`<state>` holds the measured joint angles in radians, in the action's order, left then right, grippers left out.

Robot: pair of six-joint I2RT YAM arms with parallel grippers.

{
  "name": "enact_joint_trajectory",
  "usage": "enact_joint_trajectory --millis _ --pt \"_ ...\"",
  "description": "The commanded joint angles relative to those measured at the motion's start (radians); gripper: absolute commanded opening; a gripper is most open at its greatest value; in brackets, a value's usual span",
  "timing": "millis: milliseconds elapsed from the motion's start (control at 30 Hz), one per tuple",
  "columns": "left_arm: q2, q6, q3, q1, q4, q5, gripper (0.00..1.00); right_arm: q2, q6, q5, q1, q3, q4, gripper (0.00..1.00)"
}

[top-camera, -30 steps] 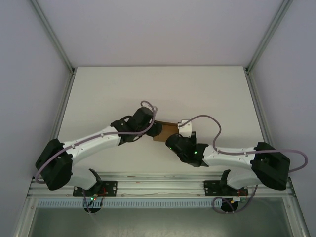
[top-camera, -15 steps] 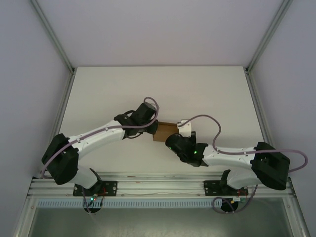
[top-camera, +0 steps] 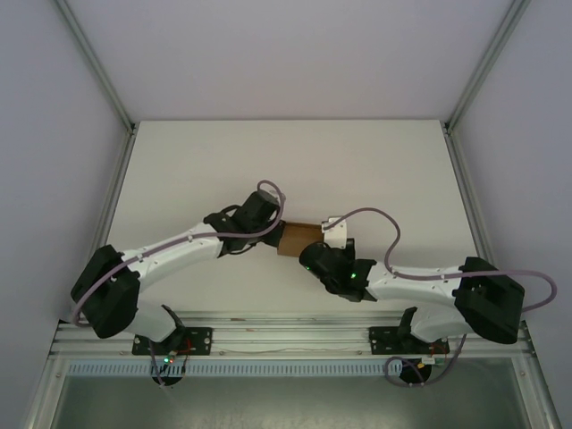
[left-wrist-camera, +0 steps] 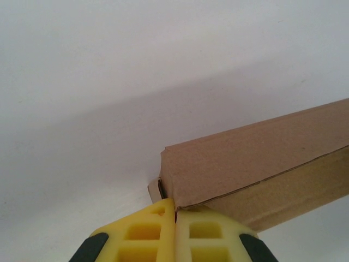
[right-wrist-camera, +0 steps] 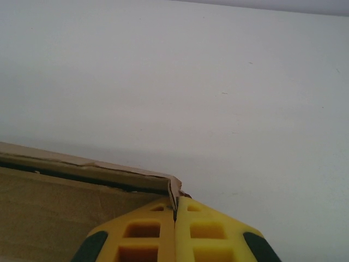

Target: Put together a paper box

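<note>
The paper box is a tan cardboard box, folded into a long shallow shape, lying mid-table between my two grippers. In the left wrist view, the box stretches off to the right. My left gripper is shut, its yellow fingertips pinching the box's near corner edge. From above, this left gripper sits at the box's left end. In the right wrist view, the box lies at the lower left with a dark gap under its top panel. My right gripper is shut on a thin corner flap. From above, the right gripper is at the box's near right side.
The white table stretches behind the box, bounded by pale walls and metal corner posts. Both arm bases sit on the rail at the near edge. A grey cable loops over the right arm.
My left gripper has closed from open onto the box's left corner, and the left arm has shifted slightly. The right arm and the box have stayed put.
</note>
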<state>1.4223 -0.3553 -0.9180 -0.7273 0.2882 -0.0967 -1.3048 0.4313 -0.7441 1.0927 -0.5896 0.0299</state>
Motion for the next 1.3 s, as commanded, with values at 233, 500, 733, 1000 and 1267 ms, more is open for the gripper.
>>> enact_joint_trajectory --millis 233,500,733,1000,1267 --pt "0.002 -0.053 0.11 -0.019 0.027 0.026 0.0 0.037 0.022 0.064 0.007 0.026 0.043 0.16" --pt "0.012 -0.055 0.1 -0.021 0.005 0.029 0.0 0.219 -0.085 0.154 -0.056 0.001 0.014 0.57" --pt "0.014 -0.05 0.099 -0.023 -0.006 0.02 0.0 0.337 -0.098 0.303 -0.166 0.017 -0.056 0.71" --pt "0.02 -0.036 0.086 -0.023 -0.009 0.008 0.0 0.17 -0.004 0.428 -0.294 -0.022 -0.021 0.64" --pt "-0.007 -0.008 0.053 -0.023 0.017 -0.001 0.13 0.107 0.118 0.484 -0.299 0.1 -0.076 0.55"
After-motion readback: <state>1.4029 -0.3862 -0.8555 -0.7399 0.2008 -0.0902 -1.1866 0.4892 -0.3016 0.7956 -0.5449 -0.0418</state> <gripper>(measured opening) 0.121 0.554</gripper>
